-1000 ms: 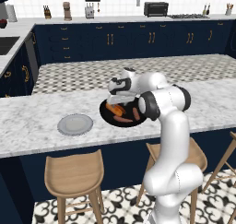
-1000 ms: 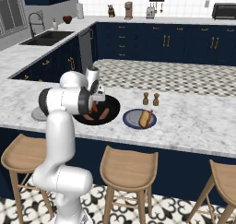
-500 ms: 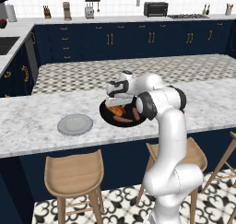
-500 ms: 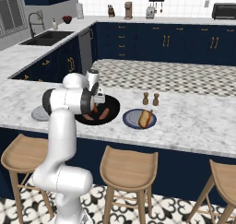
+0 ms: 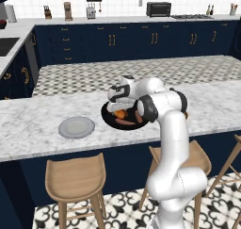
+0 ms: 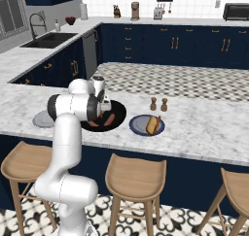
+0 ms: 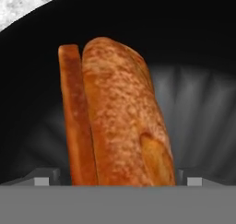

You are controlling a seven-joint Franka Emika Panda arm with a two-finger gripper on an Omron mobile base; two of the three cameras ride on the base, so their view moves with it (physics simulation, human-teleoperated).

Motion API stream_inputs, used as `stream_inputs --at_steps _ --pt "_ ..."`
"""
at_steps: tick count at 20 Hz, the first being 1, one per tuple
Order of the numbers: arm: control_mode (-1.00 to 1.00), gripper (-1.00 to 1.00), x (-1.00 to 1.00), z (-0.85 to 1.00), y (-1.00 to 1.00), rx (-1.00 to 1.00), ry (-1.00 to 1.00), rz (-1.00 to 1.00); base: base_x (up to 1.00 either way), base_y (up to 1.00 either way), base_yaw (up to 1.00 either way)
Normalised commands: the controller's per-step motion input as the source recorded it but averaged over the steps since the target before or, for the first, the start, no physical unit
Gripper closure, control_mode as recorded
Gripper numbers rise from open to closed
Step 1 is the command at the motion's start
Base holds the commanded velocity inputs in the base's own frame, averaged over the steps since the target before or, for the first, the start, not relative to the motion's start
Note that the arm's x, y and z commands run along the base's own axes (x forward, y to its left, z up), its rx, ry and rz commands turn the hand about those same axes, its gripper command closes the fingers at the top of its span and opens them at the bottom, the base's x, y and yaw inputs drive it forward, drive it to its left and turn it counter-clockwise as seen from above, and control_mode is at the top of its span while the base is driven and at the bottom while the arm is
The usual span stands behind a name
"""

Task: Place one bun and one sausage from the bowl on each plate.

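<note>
End effector [image 5: 120, 106] is seen low over the wide, shallow black bowl [image 5: 109, 120] on the white marbled counter [image 5: 37, 129], its fingertips [image 7: 42, 178] set either side of a browned split bun [image 7: 117, 117]. Finger gap is spanned by the bun, but contact cannot be confirmed; grasped or released cannot be told.

Bun is seen inside the bowl, long axis running away from the hand camera, its split seam along the same line. A reddish sausage [image 5: 125, 123] is laid across the bowl's near part; another [image 6: 111, 118] is seen toward the blue-grey plate's side.

The bowl is placed near the counter's stool-side edge. The light grey flat plate [image 5: 76, 127] lies bare, apart from the bowl. The darker blue-grey plate [image 6: 136, 126] carries a bun with sausage [image 6: 153, 125]. Two small brown shakers [image 6: 158, 104] stand just behind it. Open marble is left beyond both plates.
</note>
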Motion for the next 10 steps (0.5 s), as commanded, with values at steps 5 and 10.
stream_inputs --at_steps 5,10 --pt "-1.0 1.0 0.0 -0.19 0.43 0.01 0.0 0.01 0.0 0.0 0.0" --pt "-1.0 1.0 -0.13 0.47 0.18 -0.01 0.01 0.0 0.0 0.0 0.0"
